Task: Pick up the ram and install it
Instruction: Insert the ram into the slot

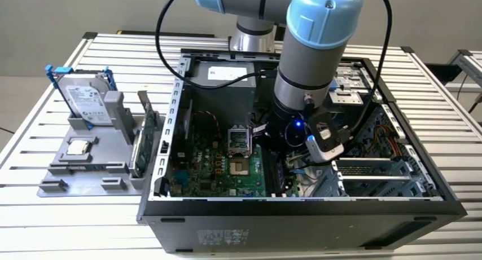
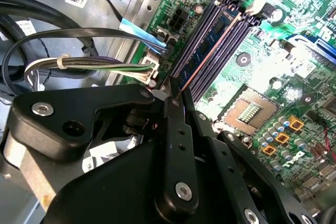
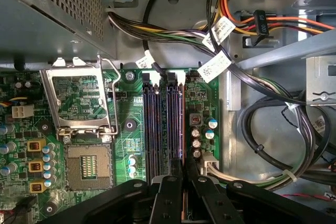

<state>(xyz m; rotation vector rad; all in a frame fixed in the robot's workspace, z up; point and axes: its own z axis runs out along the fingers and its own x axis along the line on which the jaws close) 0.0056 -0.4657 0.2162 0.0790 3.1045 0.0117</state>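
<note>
The fingers [image 2: 177, 94] are clenched on the ram [image 2: 207, 51], which stands on edge in a motherboard [image 3: 131, 124] slot [image 3: 173, 124]; the fingers hide its near end.

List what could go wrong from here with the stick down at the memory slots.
1. The ram stands on edge in the memory slots, pinched at one end by the gripper; pressing there may seat it unevenly.
2. The cable bundle runs close beside the gripper and might snag.
3. The open processor socket lies beside the slots; a slip could hit it.
</note>
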